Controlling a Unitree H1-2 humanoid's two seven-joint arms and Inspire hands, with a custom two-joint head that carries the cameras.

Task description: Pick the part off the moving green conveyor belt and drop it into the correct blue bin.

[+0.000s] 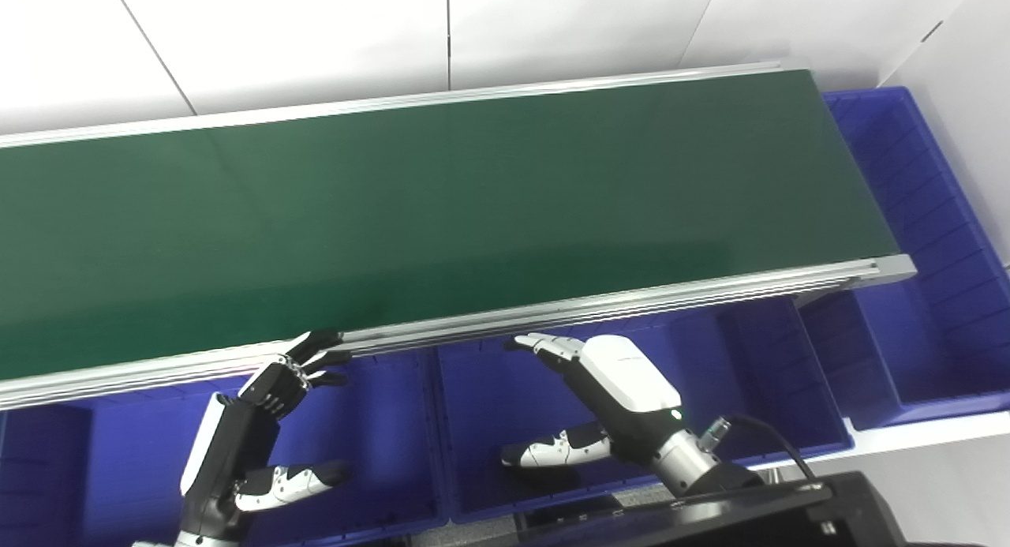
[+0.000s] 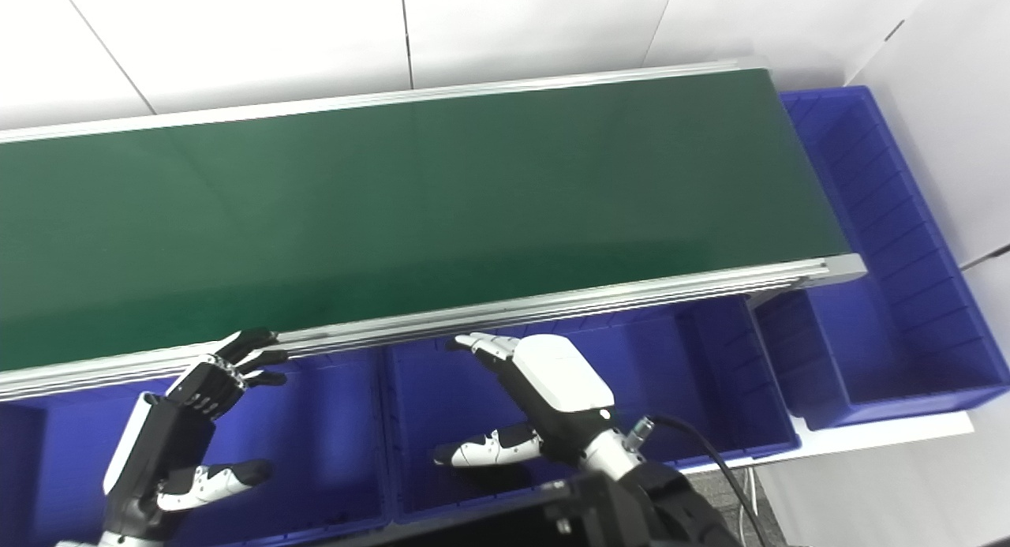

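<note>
No part is seen anywhere on the green conveyor belt point(image 1: 442, 207), so its place relative to either hand cannot be given; it is judged not yet to have arrived. The left hand point(image 1: 260, 421) and the right hand point(image 1: 607, 397) are held released, fingers spread and grasping nothing, just below the belt's near aluminium rail point(image 1: 600, 304) and above the blue bins point(image 1: 505, 421) along that edge. The waiting is best done with both hands kept low and spread, clear of the belt surface, until a part is carried within reach.
</note>
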